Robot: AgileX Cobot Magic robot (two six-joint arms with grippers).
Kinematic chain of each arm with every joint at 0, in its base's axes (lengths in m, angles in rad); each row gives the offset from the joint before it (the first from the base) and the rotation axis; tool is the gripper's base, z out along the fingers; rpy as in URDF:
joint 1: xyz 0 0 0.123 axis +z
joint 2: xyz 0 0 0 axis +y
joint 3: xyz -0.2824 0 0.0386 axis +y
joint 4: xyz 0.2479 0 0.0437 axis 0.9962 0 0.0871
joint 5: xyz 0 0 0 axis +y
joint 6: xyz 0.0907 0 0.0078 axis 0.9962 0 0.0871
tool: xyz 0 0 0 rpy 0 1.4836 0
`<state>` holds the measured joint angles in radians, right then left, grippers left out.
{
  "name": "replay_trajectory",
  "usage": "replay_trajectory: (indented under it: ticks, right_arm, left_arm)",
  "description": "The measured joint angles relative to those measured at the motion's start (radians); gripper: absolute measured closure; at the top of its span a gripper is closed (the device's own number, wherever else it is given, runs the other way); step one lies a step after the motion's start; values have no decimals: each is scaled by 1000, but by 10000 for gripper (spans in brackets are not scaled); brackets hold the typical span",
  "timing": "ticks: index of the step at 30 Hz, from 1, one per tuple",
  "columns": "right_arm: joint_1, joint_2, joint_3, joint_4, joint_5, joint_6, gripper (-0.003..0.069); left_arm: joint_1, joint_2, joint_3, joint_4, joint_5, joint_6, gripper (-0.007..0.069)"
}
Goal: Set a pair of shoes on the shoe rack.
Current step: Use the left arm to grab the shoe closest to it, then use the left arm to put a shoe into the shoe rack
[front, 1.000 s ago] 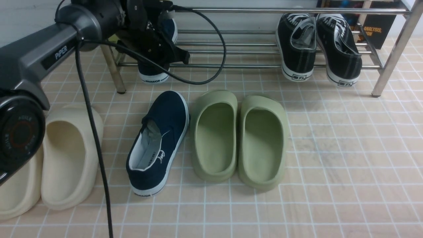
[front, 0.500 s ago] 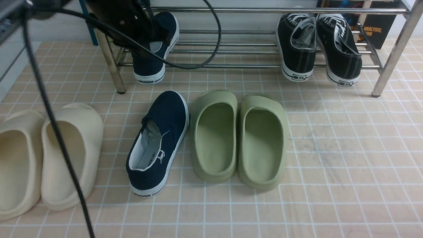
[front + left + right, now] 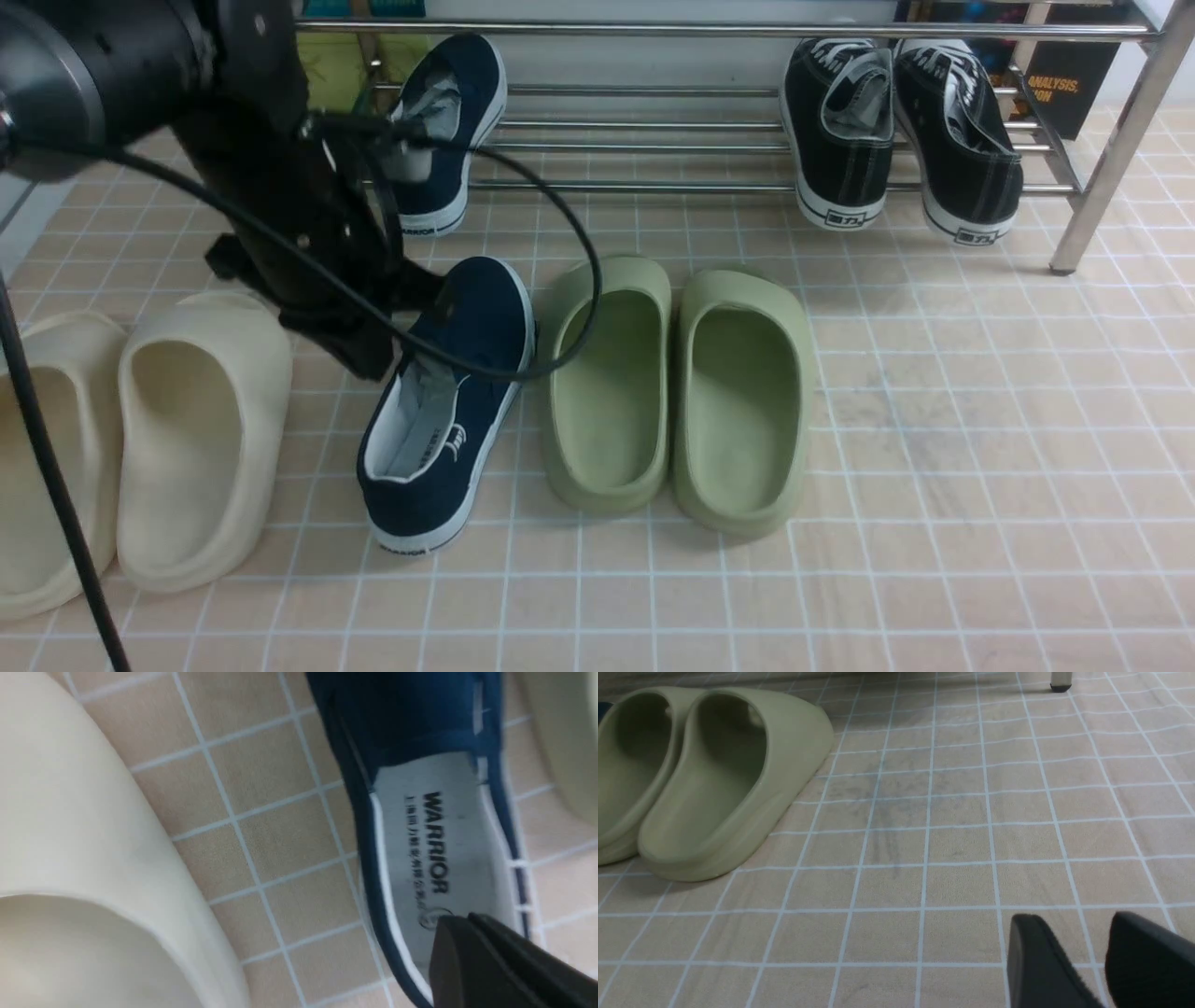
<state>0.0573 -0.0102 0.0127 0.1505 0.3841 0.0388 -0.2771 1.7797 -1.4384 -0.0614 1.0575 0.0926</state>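
The left hand [image 3: 461,918], its fingers together and empty, is the nearer one, above and left of the floor shoe [image 3: 415,509]. One shoe [image 3: 448,191] sits at the rack's [image 3: 635,187] left end. The floor shoe lies in front, its long axis slanting rightward from heel to toe, toward the rack's front edge. The right hand [image 3: 1069,921] stands open, farther right.

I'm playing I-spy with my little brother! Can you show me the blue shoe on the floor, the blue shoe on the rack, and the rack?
Navy slip-on on floor [image 3: 478,411], front view, its side.
Navy slip-on on rack [image 3: 478,79], front view, its upper.
Chrome shoe rack [image 3: 1116,149], front view, its leg.
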Motion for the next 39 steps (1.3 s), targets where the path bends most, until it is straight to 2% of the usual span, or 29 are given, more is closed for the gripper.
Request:
replay_trajectory:
  ticks: [7,10,13,15,16,19,21,23,24,25,27,29,33,39]
  right_arm:
    - [0,0,0,0,0,0,421]
    - [0,0,0,0,0,0,421]
    - [0,0,0,0,0,0,421]
    - [0,0,0,0,0,0,421]
    - [0,0,0,0,0,0,421]
    - [0,0,0,0,0,0,421]
    - [0,0,0,0,0,0,421]
    - [0,0,0,0,0,0,421]
    - [0,0,0,0,0,0,421]
    - [0,0,0,0,0,0,421]
    - [0,0,0,0,0,0,421]
    - [0,0,0,0,0,0,421]
    - [0,0,0,0,0,0,421]
    - [0,0,0,0,0,0,421]
  left_arm:
    - [0,3,71,45,-150,-103,555]
    - [0,8,72,47,-171,-107,509]
    - [0,17,72,47,-178,-107,407]
    - [0,23,72,47,-177,-107,378]
    - [0,33,72,47,-171,-107,340]
    - [0,58,72,47,-149,-106,308]
    - [0,75,72,47,-139,-106,314]
    - [0,100,72,48,-125,-93,379]
    - [0,100,72,48,-123,-93,387]
    - [0,105,72,54,-121,-85,459]
    - [0,100,71,55,-118,-84,552]
    - [0,84,68,55,-115,-83,585]
    - [0,23,49,44,-83,-81,592]
    - [0,-43,-4,-90,-25,6,591]
